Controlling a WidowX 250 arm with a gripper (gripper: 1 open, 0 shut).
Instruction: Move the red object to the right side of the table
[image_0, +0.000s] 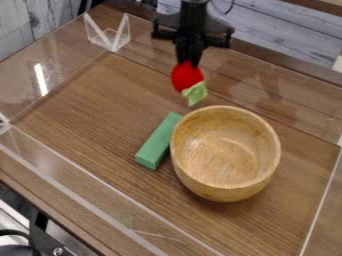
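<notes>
The red object (186, 76) is a small red toy with a green leafy end pointing down and right. It hangs in the air above the table (80, 110), just behind the wooden bowl's far rim. My gripper (187, 66) comes down from above and is shut on the red object's top. The black fingers (189, 50) hide part of the toy's upper side.
A large wooden bowl (226, 152) stands at the right centre. A green rectangular block (159, 139) lies against the bowl's left side. Low clear acrylic walls (107, 32) border the tabletop, with a white plank wall behind.
</notes>
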